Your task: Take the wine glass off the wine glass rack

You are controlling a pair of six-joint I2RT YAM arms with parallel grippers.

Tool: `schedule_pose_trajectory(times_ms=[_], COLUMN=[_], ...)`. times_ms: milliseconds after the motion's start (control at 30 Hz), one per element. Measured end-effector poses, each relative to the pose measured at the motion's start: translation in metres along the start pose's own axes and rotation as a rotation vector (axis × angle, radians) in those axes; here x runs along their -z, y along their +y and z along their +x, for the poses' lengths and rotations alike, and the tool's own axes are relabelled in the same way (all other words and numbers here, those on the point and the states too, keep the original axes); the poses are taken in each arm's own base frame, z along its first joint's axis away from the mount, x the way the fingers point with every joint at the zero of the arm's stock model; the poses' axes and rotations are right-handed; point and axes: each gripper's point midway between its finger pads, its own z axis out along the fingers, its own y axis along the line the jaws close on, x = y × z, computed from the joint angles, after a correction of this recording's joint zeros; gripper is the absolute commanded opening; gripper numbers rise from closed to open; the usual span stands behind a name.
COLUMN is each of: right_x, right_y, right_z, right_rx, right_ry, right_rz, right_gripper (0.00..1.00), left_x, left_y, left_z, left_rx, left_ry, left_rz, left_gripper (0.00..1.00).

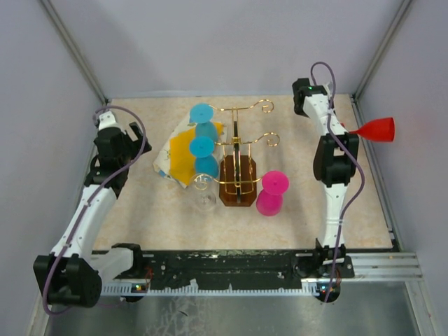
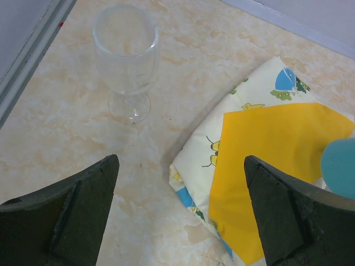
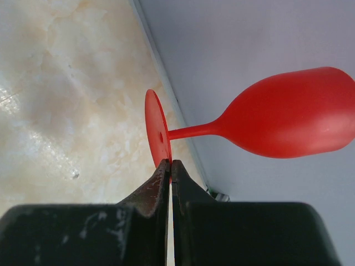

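Red plastic wine glass (image 3: 288, 113) is gripped by its foot in right claw (image 3: 170, 164), right of gold wire rack (image 1: 238, 161); set-down is needed next; left claw (image 2: 180, 166) is open.

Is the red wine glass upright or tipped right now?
Tipped sideways: the red plastic wine glass juts out level, its foot pinched in the shut right tool.

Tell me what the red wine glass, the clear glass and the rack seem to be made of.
Red wine glass: opaque, smooth, soft sheen, probably plastic. Clear glass: transparent with glossy highlights; glass or clear plastic, cannot tell. Wine glass rack: thin shiny gold wire, likely metal, on a dark brown glossy base, apparently wood.
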Motion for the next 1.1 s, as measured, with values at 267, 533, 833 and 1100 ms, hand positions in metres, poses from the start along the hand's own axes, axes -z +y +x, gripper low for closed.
schedule_pose_trajectory(times_ms=[267,533,833,1100], right_x=[-0.025,-0.032,-0.044,-0.049], right_y=[0.028,0.035,0.050,0.058], right_z=[0.015,0.024,0.050,0.054], right_rx=[0.110,0.138,0.212,0.219], right_ry=[0.045,0.055,0.097,0.098], right_rz=[0.068,0.079,0.088,0.095], right_gripper=[0.00,0.00,0.00,0.00], left_x=[0.002,0.005,0.008,0.009], left_y=[0.002,-0.002,-0.004,-0.002], left_z=[0.013,0.016,0.017,0.013], left_rx=[0.011,0.014,0.008,-0.017], left_ry=[0.028,0.043,0.045,0.037], left_rz=[0.007,0.033,0.043,0.033], left_gripper=[1.00,1.00,1.00,1.00])
